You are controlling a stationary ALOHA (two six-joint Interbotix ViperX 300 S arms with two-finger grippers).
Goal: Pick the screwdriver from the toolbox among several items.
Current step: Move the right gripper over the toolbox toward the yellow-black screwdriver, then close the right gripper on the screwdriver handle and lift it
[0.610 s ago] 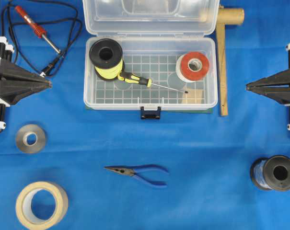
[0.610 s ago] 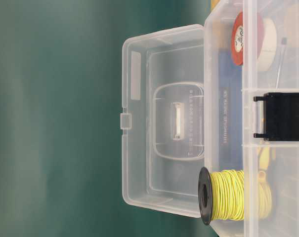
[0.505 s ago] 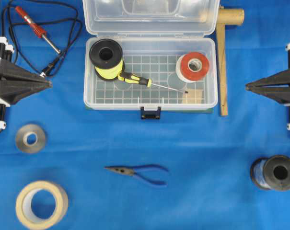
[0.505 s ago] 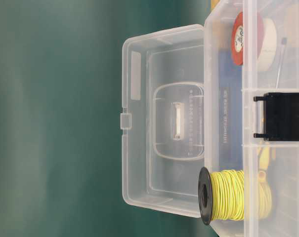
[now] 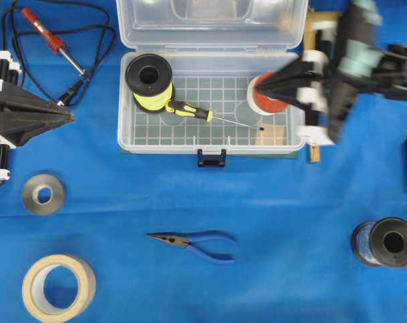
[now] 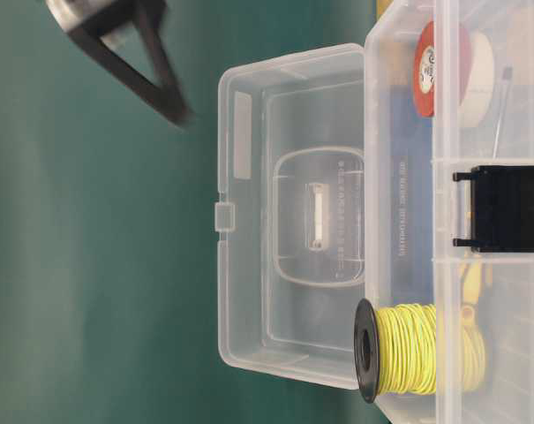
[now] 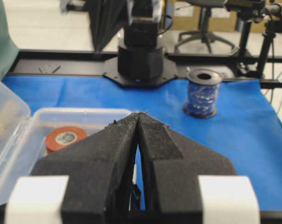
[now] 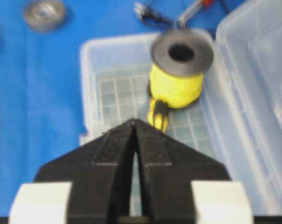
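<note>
Clear plastic toolbox with hinged lid open; yellow-and-black-handled screwdriver lies on its gridded floor, handle touching black spool of yellow wire at left, tip toward red-orange tape roll at right. Right gripper, fingers together, holds nothing, hovers over the tape roll. Left gripper, fingers together, well left of the box

The toolbox is clear plastic, its lid swung open at the back and its black latch at the front. On its gridded floor the screwdriver lies flat, yellow-and-black handle touching the yellow wire spool, thin shaft pointing toward the tan square below the red tape roll.
</note>
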